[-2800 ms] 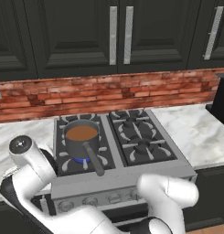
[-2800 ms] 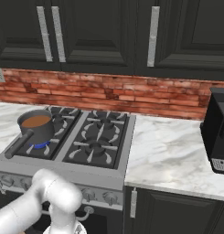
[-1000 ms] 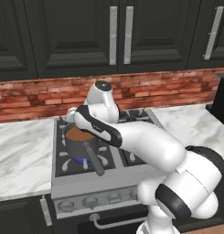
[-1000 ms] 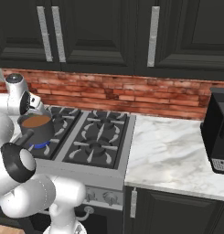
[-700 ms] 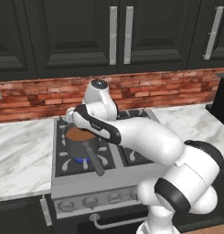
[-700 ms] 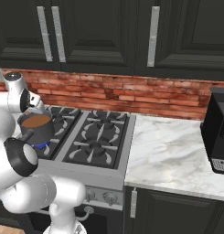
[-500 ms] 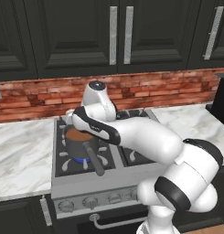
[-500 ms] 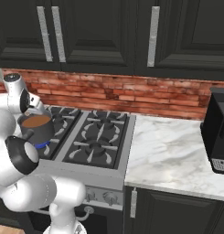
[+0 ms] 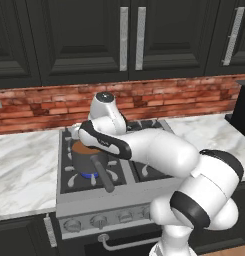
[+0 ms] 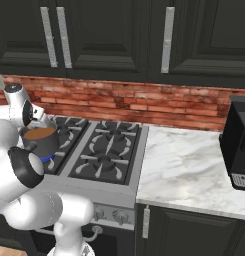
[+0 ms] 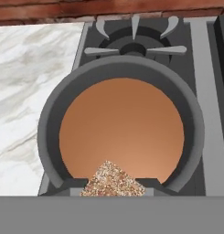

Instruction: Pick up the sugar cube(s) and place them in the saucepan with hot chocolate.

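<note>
The saucepan with hot chocolate (image 11: 49, 123) sits on the stove's front left burner, dark grey with smooth orange-brown liquid. It also shows from the left base view as the saucepan (image 9: 84, 160), its long handle pointing toward the front, and from the right as the saucepan (image 10: 43, 142). My gripper (image 11: 112, 183) hangs just above the pan's near rim, shut on a brownish speckled sugar cube (image 11: 112, 178). The cube sits between the two dark fingertips (image 11: 71, 185) over the edge of the liquid. In both base views my arm hides the fingers.
A second burner grate (image 11: 134, 43) lies beyond the pan, with white marble counter (image 11: 26, 82) to its left. A brick backsplash (image 9: 184, 97) and dark cabinets stand behind the stove. A black appliance (image 10: 238, 142) sits on the counter at far right.
My arm has eased slightly left and lower over the saucepan during the last second, still holding the cube. The pan has not moved.
</note>
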You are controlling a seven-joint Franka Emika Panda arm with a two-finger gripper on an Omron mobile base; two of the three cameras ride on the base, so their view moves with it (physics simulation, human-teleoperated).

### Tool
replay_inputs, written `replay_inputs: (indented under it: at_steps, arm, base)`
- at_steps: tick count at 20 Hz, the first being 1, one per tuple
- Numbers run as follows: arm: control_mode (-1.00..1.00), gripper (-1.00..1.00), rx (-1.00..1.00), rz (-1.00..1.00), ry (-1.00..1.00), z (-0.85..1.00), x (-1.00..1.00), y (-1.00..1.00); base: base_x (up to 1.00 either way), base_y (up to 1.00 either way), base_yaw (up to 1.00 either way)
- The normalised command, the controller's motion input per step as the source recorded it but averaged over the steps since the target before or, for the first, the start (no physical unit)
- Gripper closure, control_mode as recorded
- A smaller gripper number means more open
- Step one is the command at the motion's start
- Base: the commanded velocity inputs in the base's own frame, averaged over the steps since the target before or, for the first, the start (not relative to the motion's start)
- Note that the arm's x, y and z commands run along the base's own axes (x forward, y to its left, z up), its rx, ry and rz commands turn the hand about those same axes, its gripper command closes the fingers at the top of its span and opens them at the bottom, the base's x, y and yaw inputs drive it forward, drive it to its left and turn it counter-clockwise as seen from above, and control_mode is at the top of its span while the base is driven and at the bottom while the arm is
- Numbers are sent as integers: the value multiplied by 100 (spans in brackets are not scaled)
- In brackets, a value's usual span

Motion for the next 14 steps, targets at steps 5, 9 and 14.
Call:
replay_inputs:
  at_steps: [5,9,14]
  arm:
    - [-100,100,0,0,0,-6,0,0]
    - [-100,100,0,0,0,-1,0,0]
    - [-100,100,0,0,0,0,0,0]
  base:
    - [0,0,0]
    - [0,0,0]
    - [0,0,0]
